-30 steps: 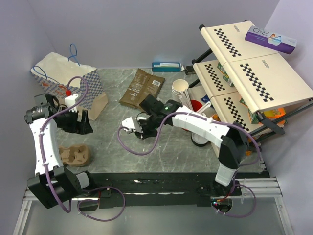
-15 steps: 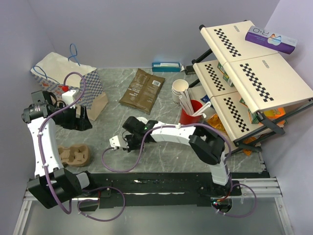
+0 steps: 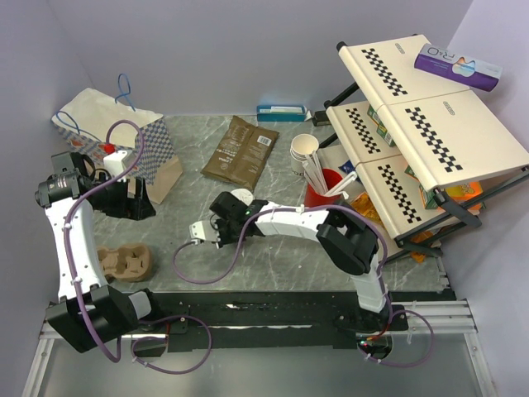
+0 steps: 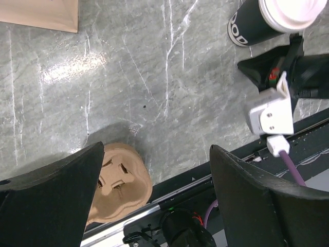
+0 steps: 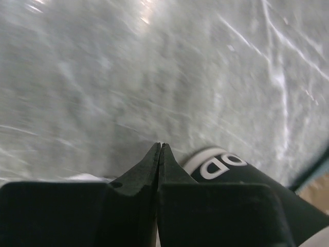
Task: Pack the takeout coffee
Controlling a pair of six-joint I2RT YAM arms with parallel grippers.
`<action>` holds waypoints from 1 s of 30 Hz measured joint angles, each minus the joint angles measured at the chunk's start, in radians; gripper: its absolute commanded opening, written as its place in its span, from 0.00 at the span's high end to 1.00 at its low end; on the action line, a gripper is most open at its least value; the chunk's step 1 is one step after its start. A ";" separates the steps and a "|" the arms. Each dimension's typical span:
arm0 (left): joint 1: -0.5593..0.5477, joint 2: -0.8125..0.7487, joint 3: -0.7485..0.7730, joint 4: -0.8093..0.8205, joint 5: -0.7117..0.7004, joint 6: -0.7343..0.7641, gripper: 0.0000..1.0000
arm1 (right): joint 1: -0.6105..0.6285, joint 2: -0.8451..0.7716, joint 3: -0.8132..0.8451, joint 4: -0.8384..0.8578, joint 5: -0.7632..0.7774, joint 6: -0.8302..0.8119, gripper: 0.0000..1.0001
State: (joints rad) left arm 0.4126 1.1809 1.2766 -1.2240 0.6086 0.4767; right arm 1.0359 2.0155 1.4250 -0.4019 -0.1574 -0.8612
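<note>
— What's sitting where?

— Far left, one paper bag (image 3: 124, 136) and one pulp cup carrier (image 3: 126, 262). The left gripper (image 4: 157, 149) is hanging there, spread wide and empty. One takeout coffee (image 3: 240, 197) is standing mid-frame on the tabletop (image 3: 273, 265), and the right gripper (image 5: 161, 149) is pressing shut just beside it.

— Handling?

— I'm guessing it's light and crushable, so I'm favouring the dark wall below the white lid.

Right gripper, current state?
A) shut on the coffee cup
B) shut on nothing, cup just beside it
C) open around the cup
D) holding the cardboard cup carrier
B: in the right wrist view the right gripper has its fingers pressed together with nothing between them, and the takeout coffee sits off to one side of them.
</note>
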 measured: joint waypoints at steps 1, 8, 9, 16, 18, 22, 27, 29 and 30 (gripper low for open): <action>0.000 0.000 0.000 0.000 0.002 -0.001 0.10 | -0.006 0.000 0.000 0.000 0.011 -0.001 1.00; 0.000 0.000 0.000 0.000 0.021 -0.019 0.10 | -0.041 0.003 0.000 0.021 0.069 -0.016 1.00; 0.000 0.000 0.000 0.000 0.023 -0.021 0.10 | -0.046 0.005 0.000 0.022 0.075 -0.020 1.00; 0.000 0.000 0.000 0.000 0.027 -0.022 0.10 | -0.050 0.022 0.002 0.022 0.084 -0.030 1.00; 0.000 0.000 0.000 0.000 0.027 -0.022 0.10 | -0.050 0.031 0.004 0.022 0.084 -0.029 1.00; 0.000 0.000 -0.002 -0.001 0.027 -0.022 0.10 | -0.050 0.045 0.005 0.022 0.087 -0.026 1.00; 0.000 0.000 -0.005 -0.002 0.027 -0.022 0.10 | -0.050 0.044 0.003 0.024 0.087 -0.018 1.00; 0.000 0.000 -0.006 -0.002 0.027 -0.022 0.10 | -0.050 0.040 -0.006 0.034 0.087 -0.014 1.00; 0.000 0.001 -0.007 -0.002 0.029 -0.022 0.10 | -0.050 0.038 -0.010 0.037 0.087 -0.012 1.00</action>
State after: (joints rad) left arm 0.4126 1.1816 1.2697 -1.2255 0.6380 0.4549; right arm 0.9859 2.0533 1.4147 -0.3653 -0.0704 -0.8734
